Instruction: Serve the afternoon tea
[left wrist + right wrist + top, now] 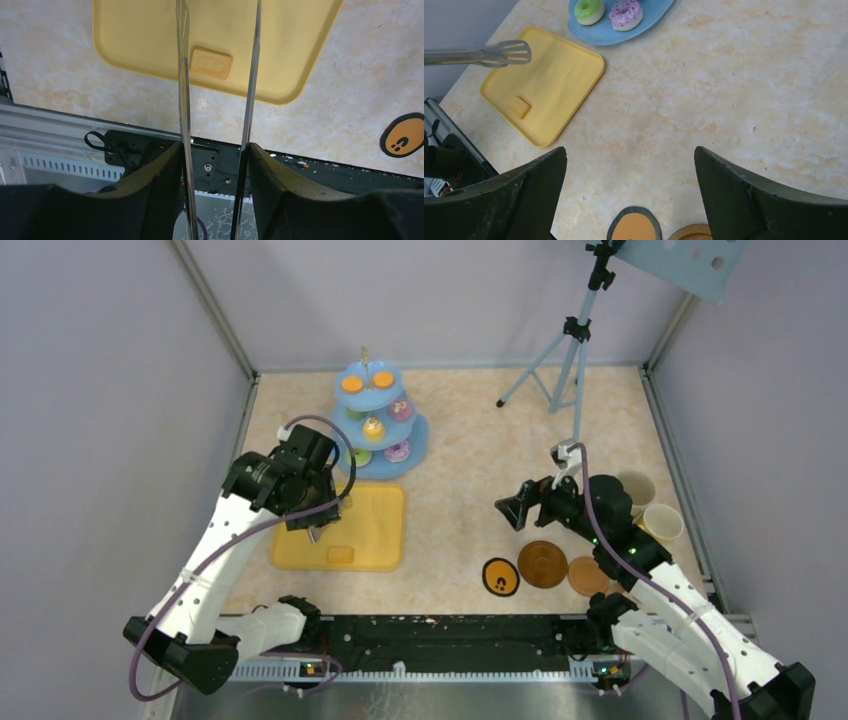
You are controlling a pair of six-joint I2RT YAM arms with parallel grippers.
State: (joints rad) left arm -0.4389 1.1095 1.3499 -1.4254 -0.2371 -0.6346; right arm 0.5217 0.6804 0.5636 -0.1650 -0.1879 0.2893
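Nearest the table's front edge, three coasters are laid in a row: an orange coaster (500,577) with a dark rim, marked with a face of dots rather than letters, and two brown coasters (543,564) beside it, none bearing a mug. Above them the right gripper (629,155) is held with its fingers wide apart and nothing between them. To the left, the left gripper (215,165) is clamped on the metal tongs (183,100), whose blades stand apart over the yellow tray (140,40). A loose biscuit (211,63) on the tray carries embossing too faint to be read. The mugs (661,523) are set at the right, just beyond the coasters. Farthest off, the blue stand (420,440) is loaded with the pastries (352,384). The pastry step is judged unfinished. Next, the biscuit must be gripped with the tongs and set on the stand.
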